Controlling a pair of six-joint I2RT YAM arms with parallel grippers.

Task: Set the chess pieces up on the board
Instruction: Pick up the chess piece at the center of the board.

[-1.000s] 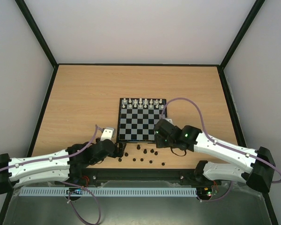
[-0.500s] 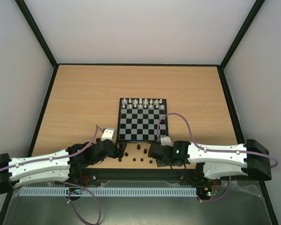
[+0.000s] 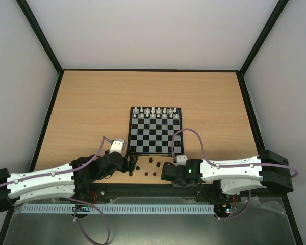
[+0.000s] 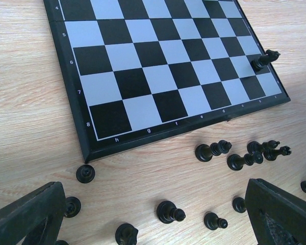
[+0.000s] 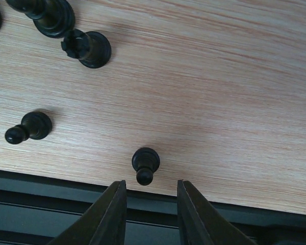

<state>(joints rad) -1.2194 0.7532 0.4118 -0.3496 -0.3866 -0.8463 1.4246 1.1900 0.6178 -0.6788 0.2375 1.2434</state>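
The board [image 3: 155, 133] lies mid-table; its near corner shows in the left wrist view [image 4: 71, 127]. One black piece [image 4: 262, 60] stands on a square near the board's right edge. Several black chess pieces [image 3: 151, 161] lie loose on the wood in front of the board. My left gripper [image 3: 131, 165] is open wide and empty over them [image 4: 153, 227]. My right gripper [image 3: 166, 171] is open and empty [image 5: 150, 204], and a black pawn [image 5: 145, 163] stands just ahead of its fingertips by the table's front edge.
White pieces [image 3: 155, 112] fill the board's two far rows. A black rook [image 5: 89, 48] and another pawn [image 5: 29, 127] stand left of my right gripper. Several black pieces stand upright [image 4: 242, 161] near the board's front edge. A black rail [image 5: 153, 224] runs along the table's front.
My right gripper has drawn back from the board's near right corner to the table's front edge, over the loose pieces. My left arm has hardly moved.
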